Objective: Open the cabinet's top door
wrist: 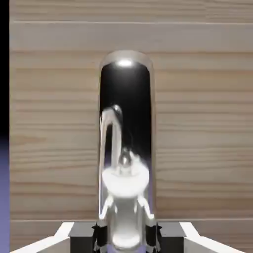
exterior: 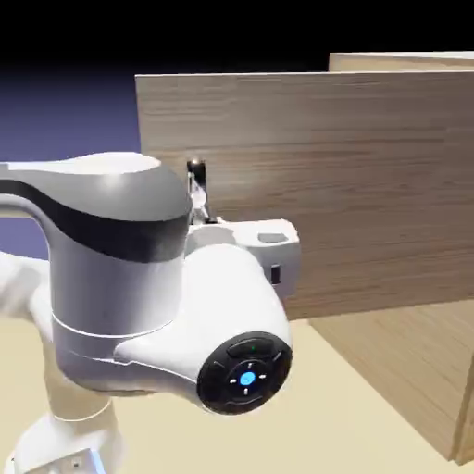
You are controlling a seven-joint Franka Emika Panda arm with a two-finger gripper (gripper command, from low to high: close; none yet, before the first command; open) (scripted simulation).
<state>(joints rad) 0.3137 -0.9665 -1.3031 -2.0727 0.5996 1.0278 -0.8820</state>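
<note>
The cabinet (exterior: 407, 370) of light oak-grain wood stands at the exterior view's right. Its top door (exterior: 352, 185) is swung out from the body, its wide panel facing the camera. The door's silver bar handle (exterior: 196, 176) sits near the panel's left edge. My gripper (exterior: 205, 211) reaches to that handle, mostly hidden behind my own white arm. In the hand view the shiny handle (wrist: 126, 138) fills the middle in front of the door's wood (wrist: 197, 123). The gripper (wrist: 126, 237) is shut on the handle's lower end, with dark fingertips (wrist: 99, 234) pressed against either side.
My arm's big white and grey links (exterior: 120, 268) fill the exterior view's lower left, in front of the door. The tan table top (exterior: 324, 407) shows beneath the door. The lower cabinet front (exterior: 417, 389) runs along the right.
</note>
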